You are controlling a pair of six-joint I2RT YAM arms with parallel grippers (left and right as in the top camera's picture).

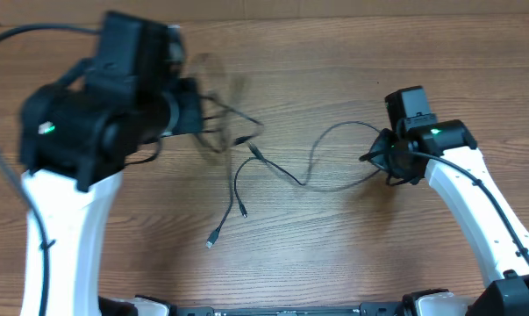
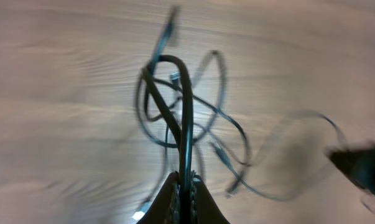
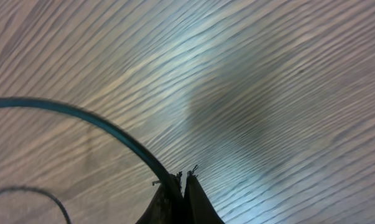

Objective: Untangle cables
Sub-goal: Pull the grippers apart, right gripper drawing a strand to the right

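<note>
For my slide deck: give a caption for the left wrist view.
Left claw pinching a tangle of black cables, loops hanging over the wooden table.

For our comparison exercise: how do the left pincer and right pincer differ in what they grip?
The left pincer is shut on a bunch of cables; the right pincer on one strand. The left's cables loop and cross; the right's strand curves away in one arc. Both grip thin black cable.

- You look at a wooden table (image 1: 334,263); it fills all three views.
- Its surface is light brown, with fine grain lines.
- Near the far edge, a thin line (image 1: 352,17) crosses the wood.
- In the right wrist view, the light makes a pale shine around a soft shadow (image 3: 237,118).
</note>
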